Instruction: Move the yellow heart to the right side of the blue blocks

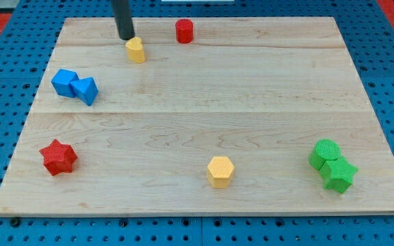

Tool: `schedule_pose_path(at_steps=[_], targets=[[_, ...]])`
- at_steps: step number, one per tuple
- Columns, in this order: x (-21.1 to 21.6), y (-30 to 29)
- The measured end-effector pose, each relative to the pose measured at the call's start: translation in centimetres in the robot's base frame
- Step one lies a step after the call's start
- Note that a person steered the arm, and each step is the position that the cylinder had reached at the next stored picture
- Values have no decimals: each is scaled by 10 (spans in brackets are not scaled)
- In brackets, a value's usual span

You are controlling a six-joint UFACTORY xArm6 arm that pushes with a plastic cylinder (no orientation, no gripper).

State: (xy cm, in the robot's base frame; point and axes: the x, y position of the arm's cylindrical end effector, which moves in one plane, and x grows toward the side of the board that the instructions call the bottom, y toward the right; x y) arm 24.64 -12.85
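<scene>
**Item: yellow heart, awaiting push toward blue blocks**

My tip [126, 37]: bare rod, nothing to open or close, apparently touching the yellow heart [136, 50] just below-right of it. Blue blocks [75, 87]: two, touching, below-left of tip. Risk: an off-centre push may let the heart slip aside, possibly toward the red cylinder [184, 31]. Containers: none.

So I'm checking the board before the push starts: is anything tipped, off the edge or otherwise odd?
Nothing stands out. My tip sits just up and left of the yellow heart, near the top edge. The blue blocks touch each other at the left, and the green blocks at the lower right. All pieces lie on the board.
</scene>
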Motion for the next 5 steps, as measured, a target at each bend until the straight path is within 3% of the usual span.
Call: schedule_pose_path(at_steps=[1,2,3,4,5], targets=[[20,41],[44,9],[-16,41],[-19,-52],[24,-40]])
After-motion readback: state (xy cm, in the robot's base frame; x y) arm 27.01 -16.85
